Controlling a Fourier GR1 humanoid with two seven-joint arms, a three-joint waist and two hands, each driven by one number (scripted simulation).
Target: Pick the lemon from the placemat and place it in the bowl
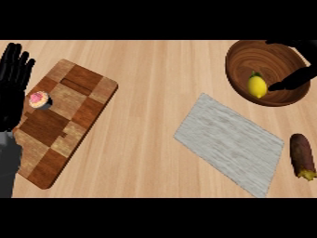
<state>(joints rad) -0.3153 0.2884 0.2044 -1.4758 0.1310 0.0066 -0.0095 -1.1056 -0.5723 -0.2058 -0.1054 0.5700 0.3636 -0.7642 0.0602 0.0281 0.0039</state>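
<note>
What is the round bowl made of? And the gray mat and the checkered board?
The bowl looks like dark, smooth wood: ring-like grain lines curve around its inside, where the lemon lies. The gray placemat seems to be woven cloth or felt, judging by its flat, streaky, dull surface, though that is uncertain. The cutting board looks like wood, with light and dark brown squares.

Yellow lemon [257,87]; dark wood-grain bowl [247,60]; pale grey streaked placemat [229,143]; checkered brown cutting board [64,121]; pink-topped cupcake [40,99].
</note>
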